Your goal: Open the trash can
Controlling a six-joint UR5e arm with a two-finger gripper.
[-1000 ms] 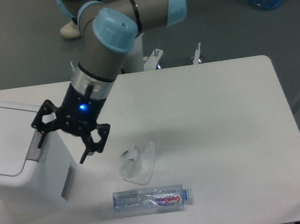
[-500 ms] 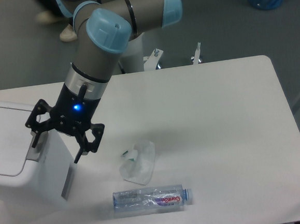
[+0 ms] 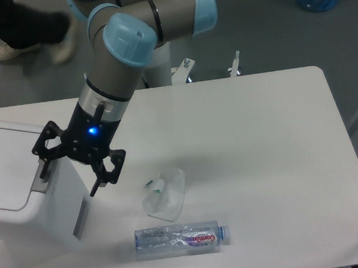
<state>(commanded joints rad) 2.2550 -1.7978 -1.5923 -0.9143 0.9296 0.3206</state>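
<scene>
Far left at nine o'clock sits the trash can (image 3: 23,202), lid down. Right at its rim hangs the gripper (image 3: 70,175), jaws spread wide, one finger over the grey tab (image 3: 41,181), likely lining up a press. Crumpled wrapper (image 3: 165,194) and plastic bottle (image 3: 181,238) lie toward six o'clock.

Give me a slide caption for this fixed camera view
UR5e gripper open over the closed trash can's right rim, one finger at its grey tab.
</scene>
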